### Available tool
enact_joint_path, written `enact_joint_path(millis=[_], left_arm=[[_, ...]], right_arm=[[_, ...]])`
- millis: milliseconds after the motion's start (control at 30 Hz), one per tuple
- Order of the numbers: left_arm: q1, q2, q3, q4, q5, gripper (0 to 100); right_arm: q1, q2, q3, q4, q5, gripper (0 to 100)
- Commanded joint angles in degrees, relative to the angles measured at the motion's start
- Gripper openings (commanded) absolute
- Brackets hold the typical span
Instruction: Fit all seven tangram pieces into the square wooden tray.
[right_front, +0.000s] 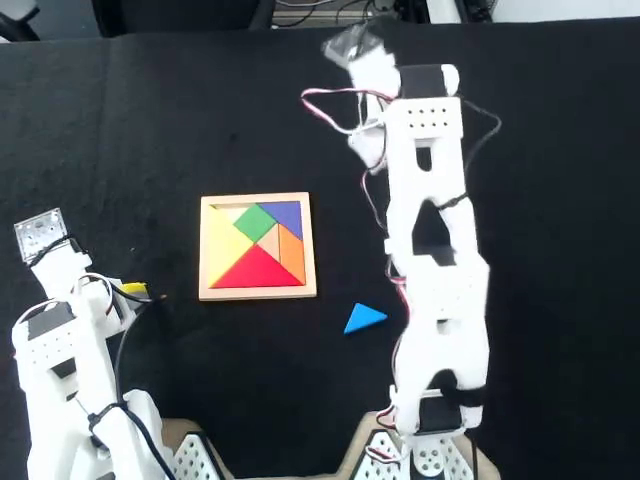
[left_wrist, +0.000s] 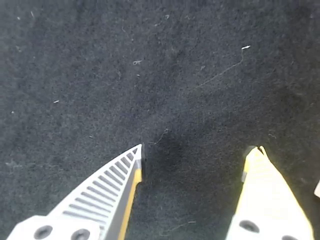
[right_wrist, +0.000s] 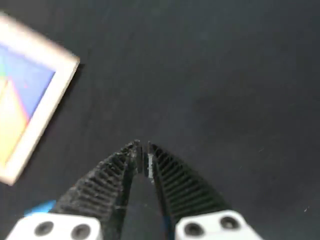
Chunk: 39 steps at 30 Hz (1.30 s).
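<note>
Blue triangle (right_front: 364, 319) | flat on black cloth (right_front: 200, 120), near tray (right_front: 258, 293) at its 4 o'clock, not touching | likely light, stiff, thin; pinch across two edges | right gripper (right_wrist: 142, 147) pressed together, empty | left gripper (left_wrist: 195, 155) spread, empty, at tray's 9 o'clock

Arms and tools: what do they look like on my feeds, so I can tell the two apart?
Both arms are white blocky plastic with black motors. The left arm carries black cables; the left tool has one white ribbed finger and one yellow one. The right arm trails red-and-white wires near its far end; the right tool has black ribbed fingers on white screw-holed bases.
</note>
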<state>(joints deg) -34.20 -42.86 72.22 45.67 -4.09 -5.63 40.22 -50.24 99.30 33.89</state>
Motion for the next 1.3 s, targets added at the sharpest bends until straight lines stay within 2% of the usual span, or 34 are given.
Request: enact_joint_path(millis=[0, 133, 267, 467, 600, 767, 900, 1267], left_arm=[[0.7, -1.0, -0.3, -0.9, 0.1, 32], [0.7, -0.9, -0.3, -0.9, 0.1, 32], [0.7, -0.9, -0.3, -0.9, 0.1, 32], [0.7, -0.7, -0.2, -0.9, 0.0, 32], [0.7, -0.9, 0.5, -2.2, 0.0, 32], [0.7, -1.0, 0.8, -2.4, 0.0, 32], [0.7, -1.0, 0.9, -2.4, 0.0, 32], [0.6, -1.0, 0.9, -2.4, 0.0, 32]], right_arm=[[-0.3, -13.1, 16.5, 1.5, 11.3, 1.1], [-1.5, -23.6, 34.1, -0.4, 20.7, 1.2], [-2.9, -34.5, 54.2, -7.3, 27.4, 2.6], [-8.2, -54.8, 83.3, -21.4, 31.6, 21.9], [-12.0, -64.5, 96.0, -25.1, 35.5, 25.5], [-12.7, -65.5, 98.2, -24.6, 36.5, 25.8], [-14.1, -63.3, 98.2, -21.8, 40.7, 25.8], [-14.0, -53.3, 98.2, -32.4, 40.8, 25.9]])
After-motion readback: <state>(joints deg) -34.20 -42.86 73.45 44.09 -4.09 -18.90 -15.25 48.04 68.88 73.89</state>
